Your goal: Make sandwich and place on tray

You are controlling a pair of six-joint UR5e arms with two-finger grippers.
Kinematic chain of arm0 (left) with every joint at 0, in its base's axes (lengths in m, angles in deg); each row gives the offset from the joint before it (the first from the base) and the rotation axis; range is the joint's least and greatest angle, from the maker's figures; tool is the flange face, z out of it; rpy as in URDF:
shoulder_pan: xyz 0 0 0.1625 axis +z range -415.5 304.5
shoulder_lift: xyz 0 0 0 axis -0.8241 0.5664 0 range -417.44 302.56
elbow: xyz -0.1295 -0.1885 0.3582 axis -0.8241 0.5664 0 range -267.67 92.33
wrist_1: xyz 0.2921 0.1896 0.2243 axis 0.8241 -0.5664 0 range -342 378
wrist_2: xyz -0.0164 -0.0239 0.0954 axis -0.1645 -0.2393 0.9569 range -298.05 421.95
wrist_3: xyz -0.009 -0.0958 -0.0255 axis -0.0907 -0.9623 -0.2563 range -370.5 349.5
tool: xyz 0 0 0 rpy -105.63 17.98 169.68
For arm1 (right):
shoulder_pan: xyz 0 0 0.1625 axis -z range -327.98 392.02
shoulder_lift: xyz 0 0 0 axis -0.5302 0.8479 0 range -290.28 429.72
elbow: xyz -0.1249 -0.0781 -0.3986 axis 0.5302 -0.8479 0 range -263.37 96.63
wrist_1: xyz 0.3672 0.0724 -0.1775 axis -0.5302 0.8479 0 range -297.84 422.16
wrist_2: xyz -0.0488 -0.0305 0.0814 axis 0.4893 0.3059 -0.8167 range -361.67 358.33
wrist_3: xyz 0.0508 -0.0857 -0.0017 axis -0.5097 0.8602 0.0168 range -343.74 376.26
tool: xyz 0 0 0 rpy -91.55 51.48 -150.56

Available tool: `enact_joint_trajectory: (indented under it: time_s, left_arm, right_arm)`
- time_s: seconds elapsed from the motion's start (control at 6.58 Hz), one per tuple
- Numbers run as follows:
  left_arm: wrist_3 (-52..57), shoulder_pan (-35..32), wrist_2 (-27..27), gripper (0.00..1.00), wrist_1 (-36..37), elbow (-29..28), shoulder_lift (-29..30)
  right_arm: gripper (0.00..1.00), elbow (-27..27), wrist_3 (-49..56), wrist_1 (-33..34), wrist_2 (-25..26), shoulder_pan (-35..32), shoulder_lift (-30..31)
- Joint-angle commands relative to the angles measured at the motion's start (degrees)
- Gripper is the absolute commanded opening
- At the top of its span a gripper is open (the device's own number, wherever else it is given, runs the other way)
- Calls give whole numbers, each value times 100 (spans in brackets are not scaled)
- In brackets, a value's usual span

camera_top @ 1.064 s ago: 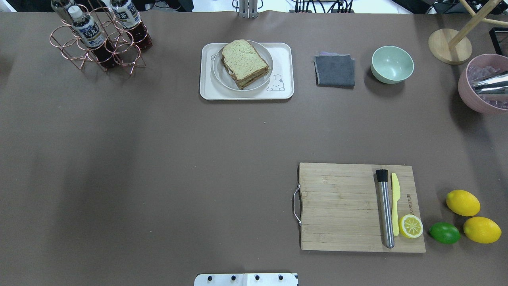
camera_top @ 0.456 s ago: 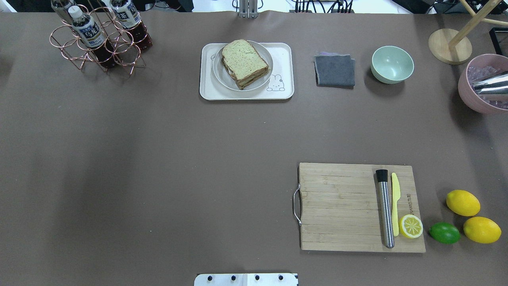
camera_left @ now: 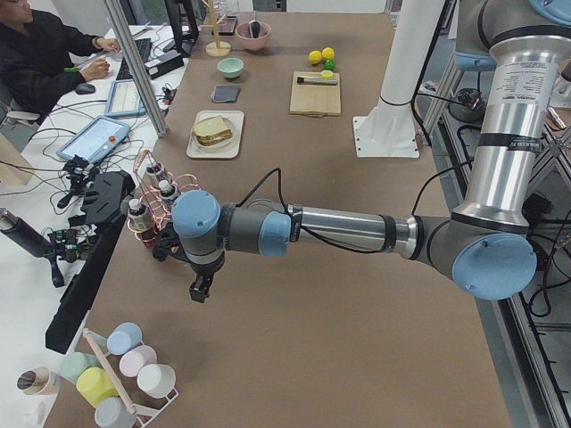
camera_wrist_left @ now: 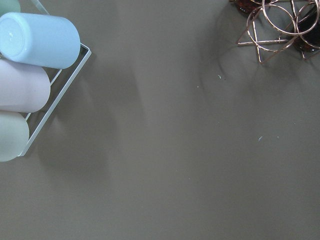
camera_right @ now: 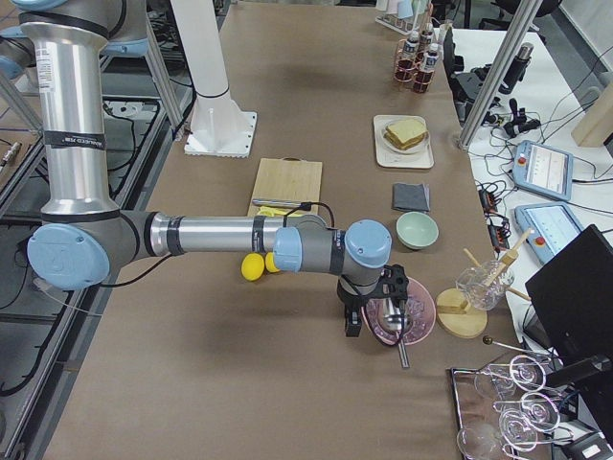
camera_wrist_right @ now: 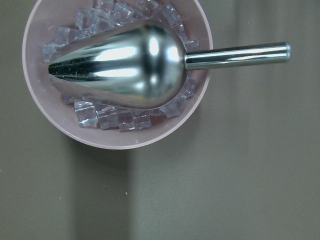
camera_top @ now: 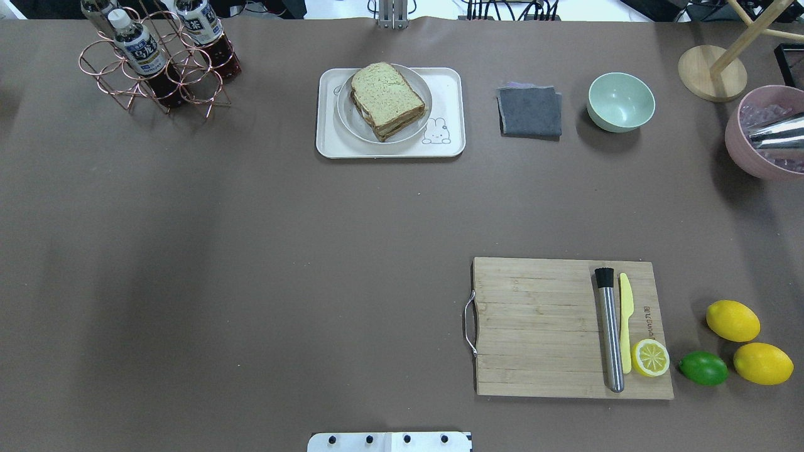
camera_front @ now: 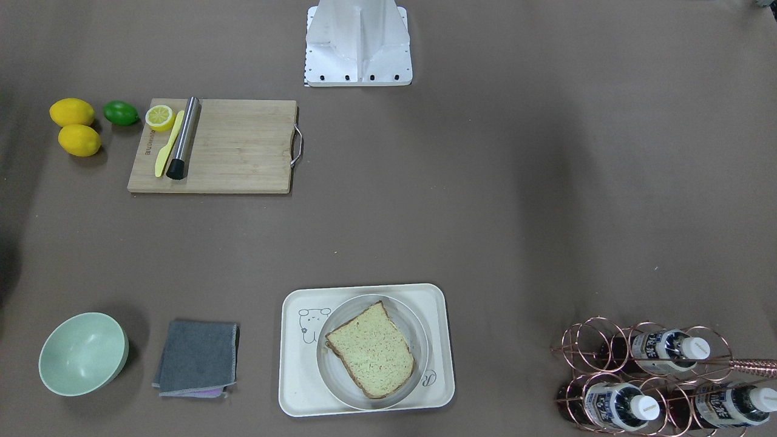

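Sandwich (camera_front: 371, 358) is seen in the front-facing view on a round pale-grey plate (camera_front: 420, 340). The plate is set inside the cream tray (camera_front: 294, 388), at the table side far from the robot's base (camera_front: 358, 42). A grey cloth (camera_front: 197, 357) and a pale green bowl (camera_front: 82, 353) are placed at the robot's right of the tray. A copper wire bottle rack (camera_front: 655, 376) is placed at its left.

In the overhead view, a pale filling is visible between the two bread slices. A wooden cutting board (camera_top: 540, 326) carries a steel muddler (camera_top: 609, 333), a yellow knife (camera_top: 625, 320) and a half lemon (camera_top: 650, 358).

In the exterior left view, the left gripper (camera_left: 201, 290) is held above bare table near that rack, well apart from the tray. It is released.

In the exterior right view, the right gripper (camera_right: 351, 326) is held near a pink bowl (camera_right: 419, 321). It is released too.

In the left wrist view, pastel cups (camera_wrist_left: 42, 40) are shown.

In the right wrist view, a steel scoop (camera_wrist_right: 125, 65) is seen lying on ice cubes (camera_wrist_right: 85, 112) in the pink bowl.
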Motion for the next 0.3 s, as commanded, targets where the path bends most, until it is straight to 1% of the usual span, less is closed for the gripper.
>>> enact_joint_trajectory:
  time_s: [0.0,0.15]
  left_arm:
    - [-1,8,11,98,-1,-33,-38]
    - [-1,-9,11,98,-1,-7,-30]
  right_arm:
    - [100,55,-7,91,592,3,30]
    - [100,46,-7,83,648,107,-48]
